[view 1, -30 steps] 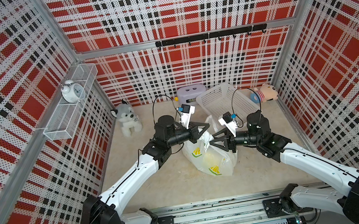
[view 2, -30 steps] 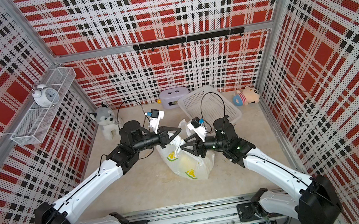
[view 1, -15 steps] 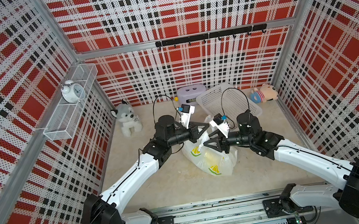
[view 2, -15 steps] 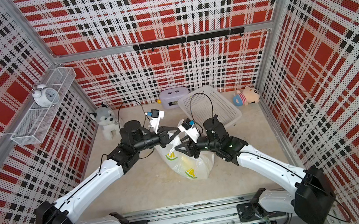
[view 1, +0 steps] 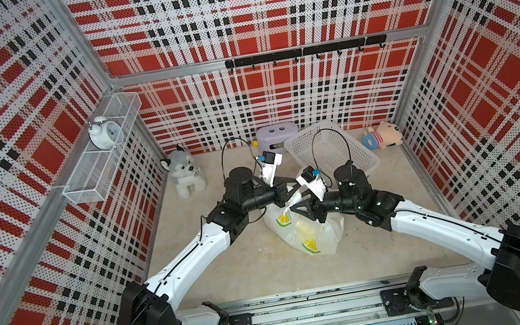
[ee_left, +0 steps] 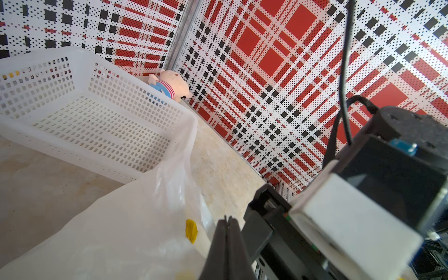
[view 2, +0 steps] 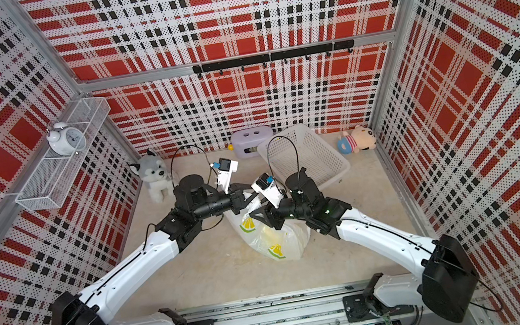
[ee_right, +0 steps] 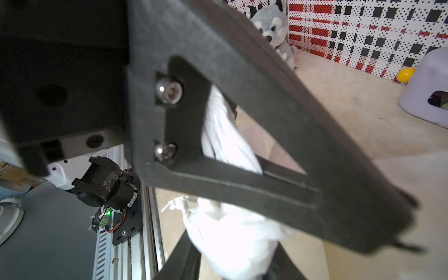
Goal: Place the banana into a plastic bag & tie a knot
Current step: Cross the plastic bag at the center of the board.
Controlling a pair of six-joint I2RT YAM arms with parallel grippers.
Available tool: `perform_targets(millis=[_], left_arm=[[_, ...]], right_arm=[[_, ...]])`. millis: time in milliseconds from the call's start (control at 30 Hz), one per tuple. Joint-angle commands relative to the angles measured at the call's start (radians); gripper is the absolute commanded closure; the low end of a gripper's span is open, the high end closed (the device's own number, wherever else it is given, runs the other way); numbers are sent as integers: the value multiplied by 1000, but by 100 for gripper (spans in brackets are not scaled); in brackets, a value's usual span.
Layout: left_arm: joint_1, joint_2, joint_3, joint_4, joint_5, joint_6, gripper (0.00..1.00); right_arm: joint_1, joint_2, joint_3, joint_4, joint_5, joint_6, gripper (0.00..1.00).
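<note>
Two plush toys point(view 1: 184, 174) point(view 1: 383, 139), one plastic bag point(view 1: 304, 230), one basket point(view 1: 331, 152), one clock point(view 1: 105, 133).

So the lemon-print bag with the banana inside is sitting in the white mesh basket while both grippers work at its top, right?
Not quite. The plastic bag lies on the table, in front of the white mesh basket, not in it; both top views show this. The rest holds: yellow of the banana shows through the film, and the left gripper and right gripper are both at its top.

Plastic bag point(view 1: 312, 233) thin, crinkly, translucent; basket point(view 1: 349, 152) perforated white plastic; husky point(view 1: 183, 175) plush.
</note>
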Motion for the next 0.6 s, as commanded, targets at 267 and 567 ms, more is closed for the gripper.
perform_targets(millis=[267,567], left_arm=[[-2,-4,-9,22,11,6,100],[13,-5,-5,21,11,-9,100]], right_arm=[[18,25,51,13,49,23,66],[27,35,63,6,76,37,100]])
